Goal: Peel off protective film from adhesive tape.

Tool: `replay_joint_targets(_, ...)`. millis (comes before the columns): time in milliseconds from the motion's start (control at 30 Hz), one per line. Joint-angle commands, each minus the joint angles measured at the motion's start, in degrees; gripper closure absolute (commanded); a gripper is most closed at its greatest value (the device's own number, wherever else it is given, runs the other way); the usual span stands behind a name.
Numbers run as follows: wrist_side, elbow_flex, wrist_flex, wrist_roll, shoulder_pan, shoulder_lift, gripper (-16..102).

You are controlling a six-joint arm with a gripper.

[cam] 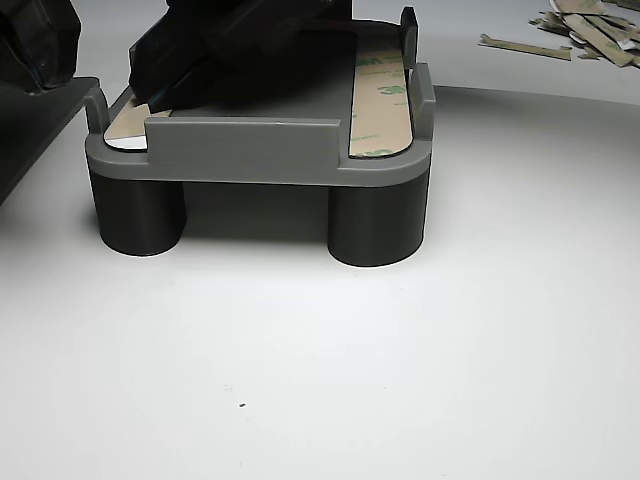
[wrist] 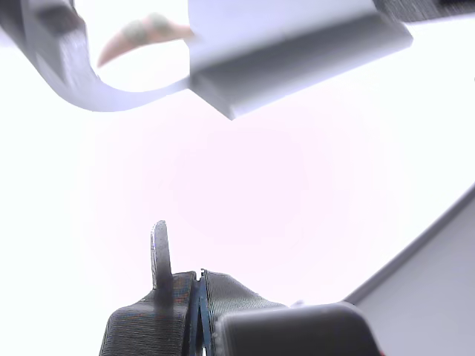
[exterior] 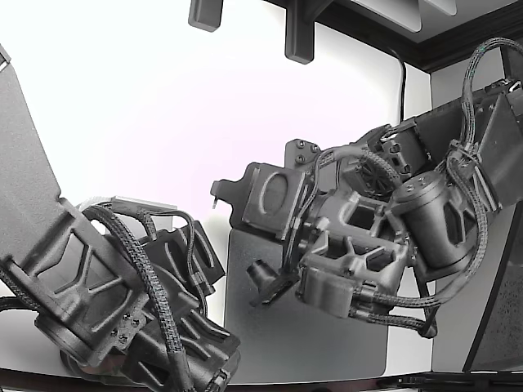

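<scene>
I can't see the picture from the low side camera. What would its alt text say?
A grey fixture on round legs stands on a white table, holding a tan tape strip printed 3M. A dark machine part sits over its other side; loose tan strips lie far behind.

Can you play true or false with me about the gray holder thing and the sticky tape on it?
1. The gray holder stands on round legs. True.
2. A tape strip printed with 3M lies along the holder's right side in the other view. True.
3. The tape strip is bright red. False: it is tan.
4. Peeled scraps lie on the table behind the holder. True.
5. The holder is flipped upside down. False: it stands upright.
</scene>
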Motion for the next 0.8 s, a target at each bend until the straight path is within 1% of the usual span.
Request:
replay_joint_targets(0,1.5,-1.4,2.3,2.9,-2.0,6.6,77)
replay_joint_targets(33,3.3,-1.1,3.1,5.4,-2.0,8.1,62)
replay_joint_targets(67,5.4,-0.4,3.3,9.0,-1.9,9.5,54)
replay_joint_targets(133,9.1,0.8,3.4,17.9,-1.5,12.0,46)
replay_joint_targets(167,9.6,0.8,4.0,20.7,-1.6,12.8,41)
replay_joint_targets(233,7.8,-0.4,5.6,25.1,-3.7,14.5,39)
replay_joint_targets(333,3.0,-1.8,6.2,27.2,-8.4,17.9,36)
replay_joint_targets(367,0.6,-1.3,5.3,27.3,-10.8,19.9,35)
replay_joint_targets(433,-5.5,1.6,0.9,26.5,-16.9,24.7,36)
replay_joint_targets(500,-14.0,6.0,-4.7,26.0,-24.6,30.3,37)
replay_joint_targets(533,-18.5,8.0,-7.6,27.8,-27.9,33.0,25)
replay_joint_targets(567,-21.6,9.8,-9.8,30.4,-30.6,35.9,13)
replay_joint_targets(600,-24.9,11.0,-10.9,34.0,-32.8,38.4,3)
replay_joint_targets(667,-30.8,11.8,-10.1,38.7,-37.7,41.6,5)
replay_joint_targets(700,-33.6,12.3,-9.7,40.3,-40.2,42.6,4)
replay_joint_targets(733,-36.6,13.0,-9.5,42.5,-42.7,43.3,-3)
replay_joint_targets(767,-40.2,13.7,-9.9,44.0,-45.3,43.4,-14)
